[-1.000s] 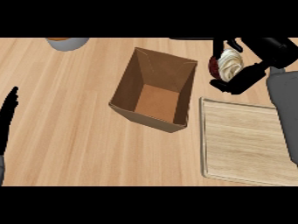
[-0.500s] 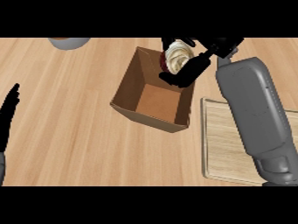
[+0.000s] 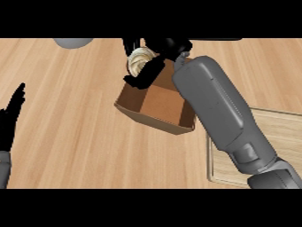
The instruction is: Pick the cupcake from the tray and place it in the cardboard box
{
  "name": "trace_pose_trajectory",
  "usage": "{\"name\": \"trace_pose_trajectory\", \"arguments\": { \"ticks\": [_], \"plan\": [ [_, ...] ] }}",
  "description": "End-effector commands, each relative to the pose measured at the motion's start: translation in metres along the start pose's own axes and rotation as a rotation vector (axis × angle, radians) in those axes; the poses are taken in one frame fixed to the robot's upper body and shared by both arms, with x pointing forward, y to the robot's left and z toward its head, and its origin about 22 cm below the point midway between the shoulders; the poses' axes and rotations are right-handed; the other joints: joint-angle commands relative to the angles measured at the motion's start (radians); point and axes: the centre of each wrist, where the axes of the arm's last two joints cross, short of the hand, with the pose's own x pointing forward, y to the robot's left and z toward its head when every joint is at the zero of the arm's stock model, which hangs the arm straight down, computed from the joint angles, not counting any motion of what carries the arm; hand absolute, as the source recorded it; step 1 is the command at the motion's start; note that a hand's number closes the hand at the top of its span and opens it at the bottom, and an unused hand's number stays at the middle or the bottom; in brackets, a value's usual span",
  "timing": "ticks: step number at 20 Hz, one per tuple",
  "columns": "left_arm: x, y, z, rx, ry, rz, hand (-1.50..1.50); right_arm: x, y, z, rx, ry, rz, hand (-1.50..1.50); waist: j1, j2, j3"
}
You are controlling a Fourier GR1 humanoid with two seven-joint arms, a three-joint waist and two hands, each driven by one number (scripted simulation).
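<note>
My right hand (image 3: pixel 158 52) is curled round the cupcake (image 3: pixel 140 62), whose pale swirled top shows between the black fingers. It hangs above the far left corner of the open cardboard box (image 3: pixel 154 105) at the counter's middle. My right forearm crosses over the box's right side and hides part of it. The wooden tray (image 3: pixel 290 137) lies to the right of the box, partly under that arm. At the left edge my left hand (image 3: pixel 4 122) rests open with its fingers pointing up.
A grey round object (image 3: pixel 73 42) peeks in at the far left top of the counter. Bare wooden countertop (image 3: pixel 68 146) spreads left of and in front of the box.
My right hand has carried the cupcake leftward from above the tray to over the box's far left corner. The left hand has stayed put.
</note>
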Motion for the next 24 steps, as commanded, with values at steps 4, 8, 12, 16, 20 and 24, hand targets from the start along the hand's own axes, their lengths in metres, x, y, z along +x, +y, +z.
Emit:
{"name": "trace_pose_trajectory", "arguments": {
  "ticks": [4, 8, 12, 16, 20, 24],
  "plan": [
    [-0.001, -0.01, 0.002, -0.004, -0.014, 0.011, 0.0, -0.025, 0.038, -0.009, 0.025, 0.19, -0.027, -1.5, 0.023, 0.005, 0.0],
    [0.003, -0.019, -0.006, -0.023, -0.026, 0.018, 0.0, -0.037, 0.05, -0.008, 0.058, 0.221, -0.095, -1.5, 0.033, 0.009, 0.0],
    [0.006, -0.013, 0.005, -0.033, -0.023, 0.002, 0.0, -0.033, 0.048, -0.012, 0.001, 0.17, -0.153, -1.5, 0.049, 0.007, 0.001],
    [0.006, 0.017, -0.007, -0.03, -0.039, -0.001, 0.0, -0.036, 0.05, -0.009, -0.081, 0.078, -0.207, -1.5, 0.036, 0.007, 0.0],
    [0.002, -0.014, -0.005, -0.005, 0.002, 0.005, 0.0, -0.022, 0.034, -0.014, -0.214, 0.035, -0.337, -1.5, 0.012, 0.001, 0.001],
    [-0.008, -0.001, -0.002, -0.003, -0.005, 0.003, 0.0, -0.052, 0.023, -0.004, -0.304, 0.031, -0.449, -1.5, 0.002, 0.006, 0.001]
  ]
}}
